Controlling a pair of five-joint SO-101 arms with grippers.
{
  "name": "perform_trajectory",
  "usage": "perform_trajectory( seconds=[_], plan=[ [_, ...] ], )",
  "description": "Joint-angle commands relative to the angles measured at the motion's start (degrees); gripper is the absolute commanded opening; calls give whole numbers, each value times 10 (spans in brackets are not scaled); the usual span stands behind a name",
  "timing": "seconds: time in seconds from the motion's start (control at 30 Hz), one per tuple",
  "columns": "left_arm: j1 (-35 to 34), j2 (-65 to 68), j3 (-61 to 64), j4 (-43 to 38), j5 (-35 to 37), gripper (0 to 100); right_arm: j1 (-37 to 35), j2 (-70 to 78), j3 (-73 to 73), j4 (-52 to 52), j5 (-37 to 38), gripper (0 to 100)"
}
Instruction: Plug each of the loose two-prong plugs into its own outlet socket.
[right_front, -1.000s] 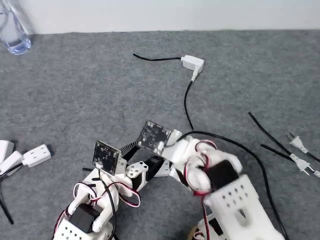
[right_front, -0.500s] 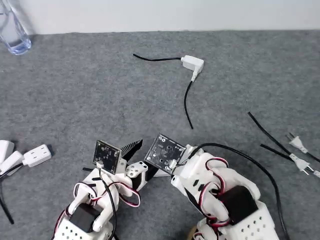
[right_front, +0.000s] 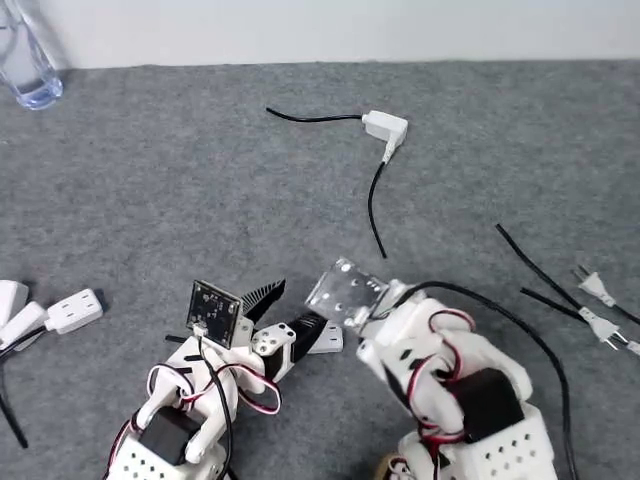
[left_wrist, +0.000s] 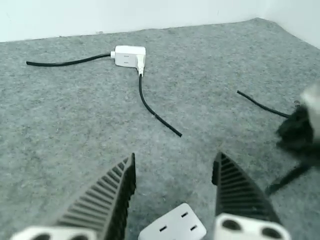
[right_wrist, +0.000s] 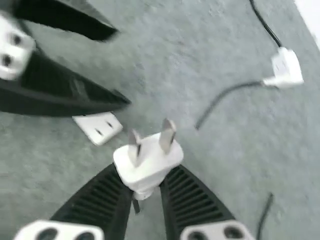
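The right arm (right_front: 450, 380) has drawn back and rightward over the surface (right_front: 150, 180). The right gripper (right_wrist: 145, 175) still pinches a two-prong plug (right_wrist: 147, 155), prongs out, just beside the outlet socket (left_wrist: 172, 227). The left gripper (left_wrist: 175, 165) stays open above the table, with that socket outside its fingers.

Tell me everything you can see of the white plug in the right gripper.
The plug is white, plastic-looking: a rounded blocky body with two flat metal prongs. The right gripper clamps the body between its ribbed black fingers, prongs pointing away from the wrist. It is held above the grey carpet, apart from the white outlet socket lying there.
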Motion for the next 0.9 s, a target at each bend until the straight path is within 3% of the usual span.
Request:
perform_trajectory(
  seconds=[0.0, 0.23, 0.4, 0.5, 0.7, 0.87],
  plan=[
    [2, -9, -5, 11, 1, 242, 52, -7, -4, 1, 47, 7],
    [2, -9, -5, 11, 0, 242, 137, -6, -36, -1, 115, 7],
    [2, -9, -5, 12, 1, 242, 145, -1, -39, 11, 142, 7],
    [2, -8, -5, 15, 1, 242, 145, -1, 28, 18, 165, 8],
    [2, -8, -5, 36, 0, 242, 143, -6, 225, -106, 166, 8],
    [2, -8, -5, 36, -1, 242, 116, -7, 293, -169, 164, 9]
  ],
)
